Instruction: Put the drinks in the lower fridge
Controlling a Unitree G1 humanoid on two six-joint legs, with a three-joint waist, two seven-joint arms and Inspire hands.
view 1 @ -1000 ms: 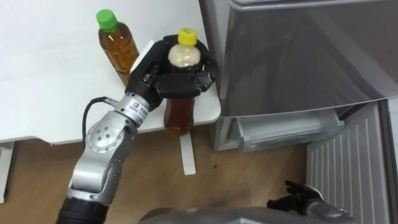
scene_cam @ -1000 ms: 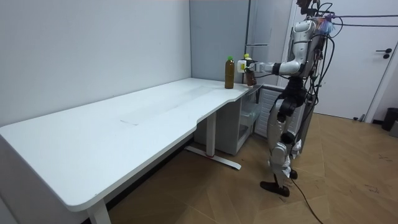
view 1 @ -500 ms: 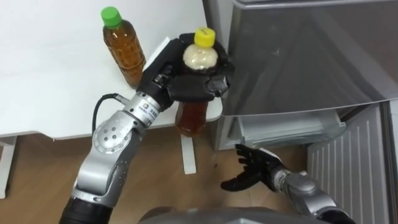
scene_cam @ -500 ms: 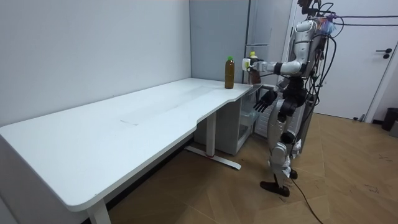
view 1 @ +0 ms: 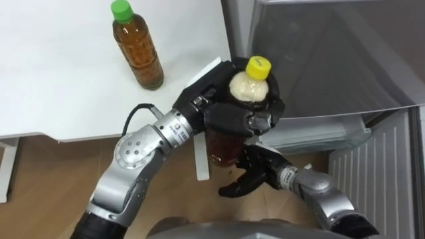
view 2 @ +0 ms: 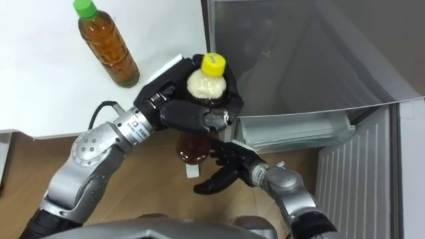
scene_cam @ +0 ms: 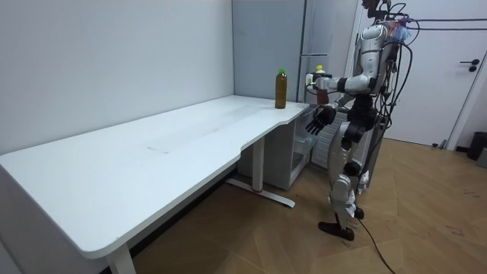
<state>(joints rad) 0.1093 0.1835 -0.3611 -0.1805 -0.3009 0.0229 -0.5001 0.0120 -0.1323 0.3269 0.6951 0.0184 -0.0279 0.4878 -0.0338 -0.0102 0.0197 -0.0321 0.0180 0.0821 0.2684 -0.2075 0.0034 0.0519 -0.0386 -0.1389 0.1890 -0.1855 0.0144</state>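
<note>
Since a second ago the left hand [view 1: 232, 119] has carried the yellow-cap bottle [view 1: 249, 87] off the corner of the desk [view 1: 60, 93] and toward the fridge [view 1: 332, 60]. The right hand [view 1: 247, 178] has risen from 5 o'clock to just under the bottle. The left hand's fingers are curled round the bottle's shoulder from the side, with the cap poking up between them. The right hand is spread, palm turned up, close below the base, though I cannot tell whether it touches. The bottle hangs upright in the air between the desk edge and the fridge front. At 11 o'clock the green-cap bottle [view 1: 138, 56] stands untouched on the desk. At 4 o'clock the lower fridge [view 1: 312, 139] is open, its pale shelf showing beneath the grey upper door. In the room view the robot stands upright at the desk's end, facing the fridge. The step in hand looks like the carry of the first drink, with the right hand coming in to support or take it. The next move likely calls for bringing the bottle down toward 4 o'clock, clear of the upper door's lower edge, and setting it upright inside. The second drink is not yet fetched.
</note>
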